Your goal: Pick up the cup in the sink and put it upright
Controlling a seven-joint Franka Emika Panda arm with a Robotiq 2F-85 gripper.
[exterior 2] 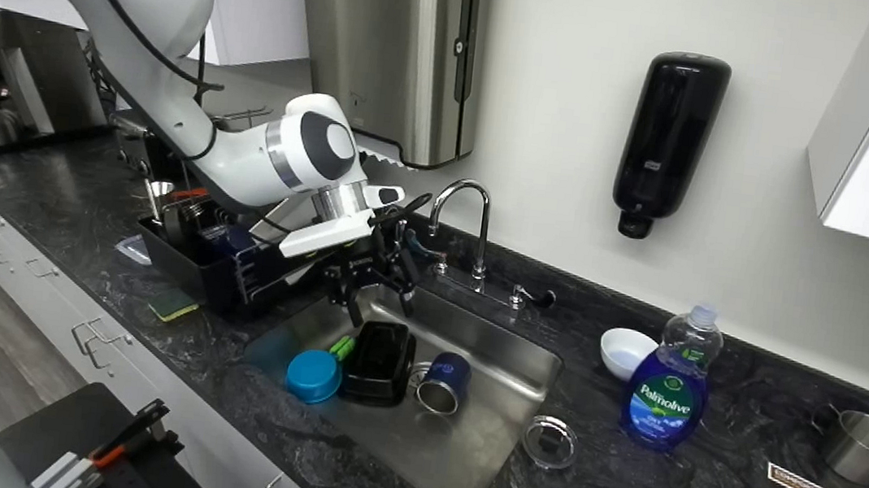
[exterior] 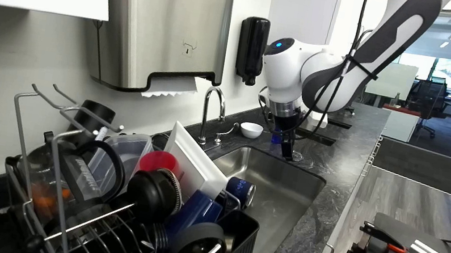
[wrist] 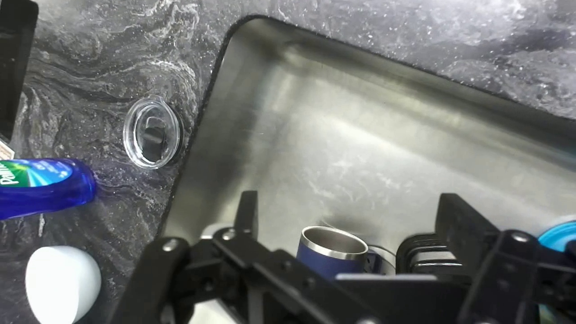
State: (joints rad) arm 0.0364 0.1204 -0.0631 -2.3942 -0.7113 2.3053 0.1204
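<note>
The gripper [wrist: 350,211], jaws spread wide and empty, should be squared to the navy mug [wrist: 327,258] and lowered clear of its handle [wrist: 372,262] — the mouth turned up only once lifted. At the wrist view's bottom centre, the steel-rimmed mug is seen lying on its side in the sink [wrist: 360,148].

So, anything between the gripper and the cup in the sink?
Nothing visible in the wrist view between the open gripper and the blue cup; the black container beside the cup might crowd one side.
</note>
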